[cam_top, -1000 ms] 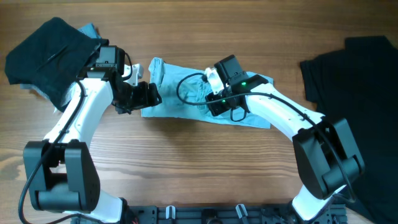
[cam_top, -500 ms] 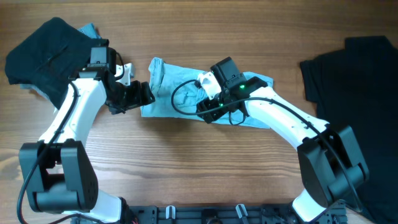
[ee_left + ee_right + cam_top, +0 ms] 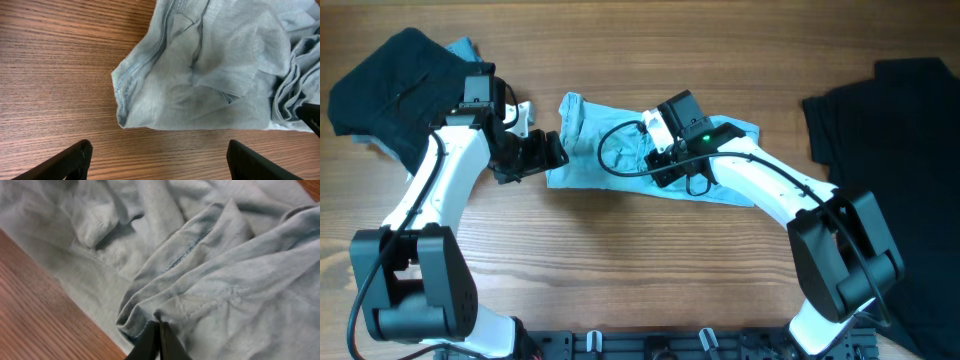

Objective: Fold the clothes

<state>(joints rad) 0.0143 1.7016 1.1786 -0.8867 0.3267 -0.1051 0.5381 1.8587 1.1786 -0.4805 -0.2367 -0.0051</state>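
Note:
The pale blue T-shirt (image 3: pixel 610 165) lies crumpled at the table's middle. My left gripper (image 3: pixel 554 150) is open and empty just off the shirt's left edge. In the left wrist view its fingers (image 3: pixel 157 162) hover over bare wood in front of the shirt's hemmed corner (image 3: pixel 200 75). My right gripper (image 3: pixel 658 168) is over the shirt's middle. In the right wrist view its fingers (image 3: pixel 159 336) are shut on a bunched fold of the shirt (image 3: pixel 215 275). A black T-shirt (image 3: pixel 895 170) lies flat at the right. A black garment bundle (image 3: pixel 395 85) sits at the far left.
A bit of blue cloth (image 3: pixel 465 47) pokes out from under the black bundle. The right arm's black cable (image 3: pixel 610 150) loops over the shirt. Bare wooden table (image 3: pixel 620 260) fills the front. The arm mounts stand along the front edge.
The left gripper drew back a little to the left and has stayed still since. The right gripper shifted left with the fold, then slightly back right and up.

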